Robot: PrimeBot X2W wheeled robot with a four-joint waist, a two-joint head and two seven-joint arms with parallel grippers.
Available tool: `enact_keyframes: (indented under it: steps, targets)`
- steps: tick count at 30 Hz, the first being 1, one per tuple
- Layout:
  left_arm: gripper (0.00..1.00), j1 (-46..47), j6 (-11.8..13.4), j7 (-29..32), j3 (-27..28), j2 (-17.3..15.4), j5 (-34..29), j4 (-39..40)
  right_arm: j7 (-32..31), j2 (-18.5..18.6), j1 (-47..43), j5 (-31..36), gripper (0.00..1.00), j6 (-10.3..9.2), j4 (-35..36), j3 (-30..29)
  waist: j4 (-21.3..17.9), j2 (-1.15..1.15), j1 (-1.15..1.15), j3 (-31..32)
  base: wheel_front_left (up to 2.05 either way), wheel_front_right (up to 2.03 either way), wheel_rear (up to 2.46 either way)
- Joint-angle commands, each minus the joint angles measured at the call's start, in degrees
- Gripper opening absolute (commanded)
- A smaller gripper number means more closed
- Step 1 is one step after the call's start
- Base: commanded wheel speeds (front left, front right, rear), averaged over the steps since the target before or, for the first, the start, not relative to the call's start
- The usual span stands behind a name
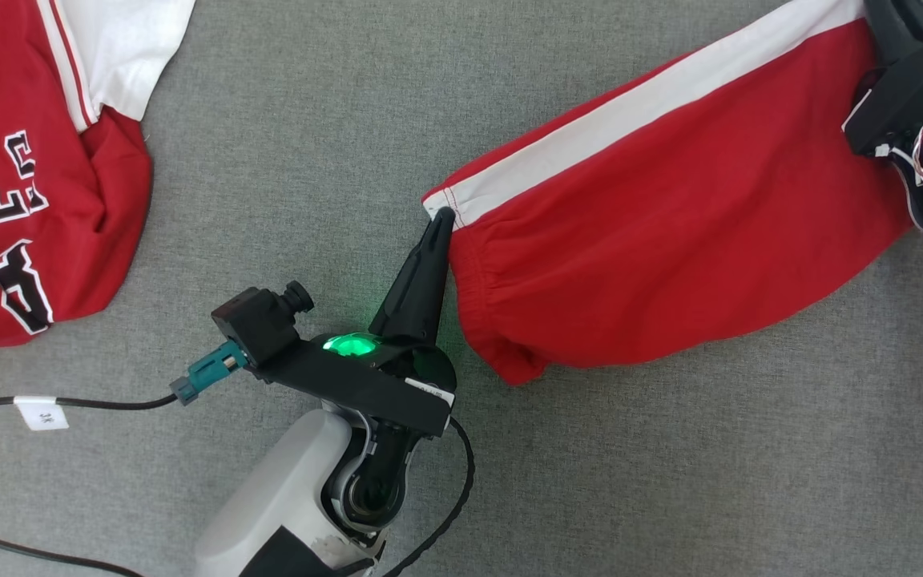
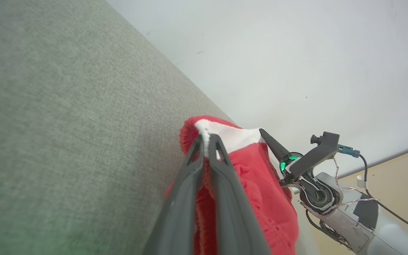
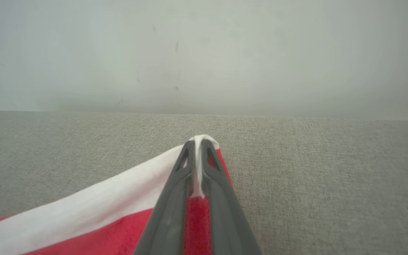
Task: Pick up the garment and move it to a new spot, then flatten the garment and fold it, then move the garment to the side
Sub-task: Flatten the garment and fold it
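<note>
Red fabric with a white side stripe is seen spread slantwise on the grey woven surface [image 1: 309, 120]: a pair of shorts [image 1: 670, 240], stretched between the two grippers. The gathered waistband corner, where the stripe ends, is pinched between the pressed-together fingers of the left gripper [image 1: 439, 220]. The opposite end of the stripe is pinched in the same way by the right gripper [image 3: 197, 143], with a fold of white cloth showing between its fingertips.

Beyond that right-hand corner of the shorts, the surface's far edge is met by a pale wall [image 2: 296, 53], with only a narrow band of bare cloth between. Wide bare surface is left to the left of the shorts and on their near side. Well to the left of the shorts, a crumpled red-and-white lettered jersey [image 1: 29, 200] is seen at the picture's edge. A black cable [image 1: 93, 401] is trailed across the surface below it.
</note>
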State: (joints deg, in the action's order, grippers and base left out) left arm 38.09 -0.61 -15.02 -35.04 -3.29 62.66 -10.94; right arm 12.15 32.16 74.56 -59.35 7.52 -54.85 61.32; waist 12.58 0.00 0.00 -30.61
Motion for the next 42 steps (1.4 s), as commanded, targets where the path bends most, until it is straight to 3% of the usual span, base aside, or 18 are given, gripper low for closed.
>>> enact_keyframes:
  steps: [1, 2, 11, 17, 24, 32, 42]
  targets:
    - [0.62, -3.03, 1.9, 0.03, 1.45, -3.16, -0.45, -4.26, 0.45, -0.39, 0.41, -0.6, 0.72, -0.06, -0.49, 0.49, -0.05, 0.0, 0.0, 0.01, 0.0, 0.0, 0.0]
    - [1.0, -3.05, 1.98, 0.03, 1.65, -3.16, -0.64, -4.28, 0.65, -0.59, 0.66, -0.73, 1.0, -0.06, -0.74, 0.75, -0.11, 0.0, 0.0, 0.03, 0.0, 0.0, 0.0]
    - [1.0, -4.51, 4.35, 0.09, 3.47, -3.16, -6.87, -3.36, 2.95, -1.26, -0.12, -2.21, 1.0, -0.06, 0.11, 2.54, -1.5, 0.0, 0.0, 3.2, 0.0, 0.0, 0.0]
    - [1.0, -6.66, 6.74, 0.03, 5.24, -3.98, -15.19, -0.01, 3.06, -0.85, -2.77, -0.68, 1.0, -0.06, 4.18, -0.41, -2.65, 0.0, 0.0, 6.03, 0.0, 0.0, 0.0]
    - [1.0, -14.06, 10.34, 0.03, 7.0, -5.1, -28.84, 7.15, 3.05, -0.57, -9.92, 4.34, 1.0, -0.06, 9.22, -7.41, -3.36, 0.0, 0.0, 9.75, 0.0, 0.0, 0.0]
    - [1.0, -22.55, 13.28, 0.01, 7.57, -5.7, -40.36, 14.19, 3.06, -2.42, -19.46, 8.73, 1.0, -0.06, 13.29, -15.78, -3.82, 0.0, 0.0, 13.77, 0.0, 0.0, 0.0]
    - [1.0, -31.57, 14.27, 0.01, 7.21, -4.42, -47.08, 17.73, 3.06, -3.93, -31.58, 12.01, 1.0, -0.06, 16.75, -23.22, -3.04, 0.0, 0.0, 17.96, 0.0, 0.0, 0.0]
